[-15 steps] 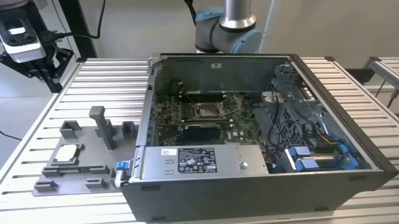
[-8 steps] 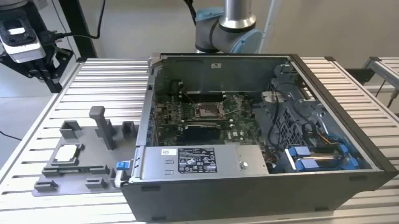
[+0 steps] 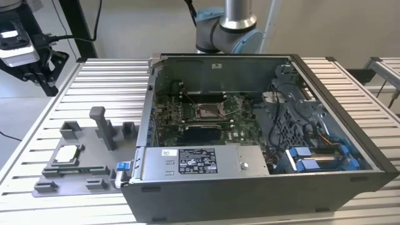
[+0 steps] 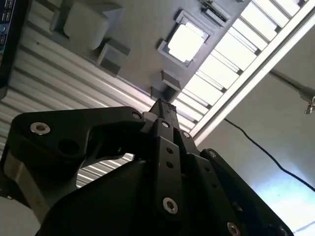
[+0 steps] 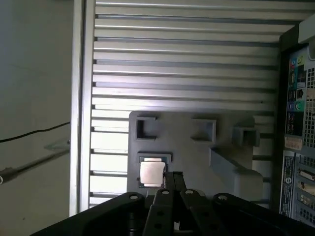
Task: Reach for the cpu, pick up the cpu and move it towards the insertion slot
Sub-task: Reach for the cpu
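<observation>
The cpu (image 3: 67,154) is a small silvery square lying flat in a recess of the grey fixture plate (image 3: 93,161), at the exterior view's left. It also shows as a bright square, the cpu (image 5: 151,173) in the first wrist view and the cpu (image 4: 186,42) in the second. The black gripper (image 3: 45,82) hangs well above the table's far left corner, away from the chip. Its fingers (image 5: 172,179) are closed together, empty, and meet at a narrow tip, the gripper (image 4: 160,104). The insertion slot (image 3: 209,110) is the silver-framed socket on the motherboard inside the case.
The open computer case (image 3: 262,187) takes up the exterior view's middle and right, with high walls around the motherboard. Upright grey blocks (image 3: 100,119) stand on the fixture plate. The ribbed aluminium table (image 3: 106,79) lies beneath. The arm's base (image 3: 228,28) stands behind the case.
</observation>
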`<state>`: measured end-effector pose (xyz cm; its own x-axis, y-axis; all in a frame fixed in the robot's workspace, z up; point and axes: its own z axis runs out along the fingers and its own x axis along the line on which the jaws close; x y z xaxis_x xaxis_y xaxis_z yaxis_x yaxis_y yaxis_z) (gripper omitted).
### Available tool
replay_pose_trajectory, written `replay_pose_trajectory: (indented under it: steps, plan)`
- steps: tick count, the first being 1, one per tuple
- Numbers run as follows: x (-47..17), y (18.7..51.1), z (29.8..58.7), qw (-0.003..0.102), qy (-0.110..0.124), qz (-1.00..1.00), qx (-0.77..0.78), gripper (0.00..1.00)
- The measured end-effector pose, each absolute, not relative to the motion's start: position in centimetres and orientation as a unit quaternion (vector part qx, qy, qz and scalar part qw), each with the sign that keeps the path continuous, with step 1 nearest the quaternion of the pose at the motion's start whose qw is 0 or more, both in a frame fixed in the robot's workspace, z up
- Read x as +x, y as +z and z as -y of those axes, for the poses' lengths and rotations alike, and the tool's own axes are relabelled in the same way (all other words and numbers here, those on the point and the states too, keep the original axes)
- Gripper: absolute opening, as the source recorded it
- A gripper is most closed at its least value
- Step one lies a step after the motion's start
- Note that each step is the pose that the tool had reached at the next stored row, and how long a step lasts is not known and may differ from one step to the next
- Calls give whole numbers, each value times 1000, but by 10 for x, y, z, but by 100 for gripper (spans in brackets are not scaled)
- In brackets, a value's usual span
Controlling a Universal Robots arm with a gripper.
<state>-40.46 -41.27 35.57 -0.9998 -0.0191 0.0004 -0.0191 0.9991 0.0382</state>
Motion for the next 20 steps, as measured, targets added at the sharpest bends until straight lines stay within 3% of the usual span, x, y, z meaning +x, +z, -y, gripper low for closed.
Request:
replay_pose_trajectory:
  steps: [20]
  plan:
    - [-419,353,423,0,-19,1000,10,0]
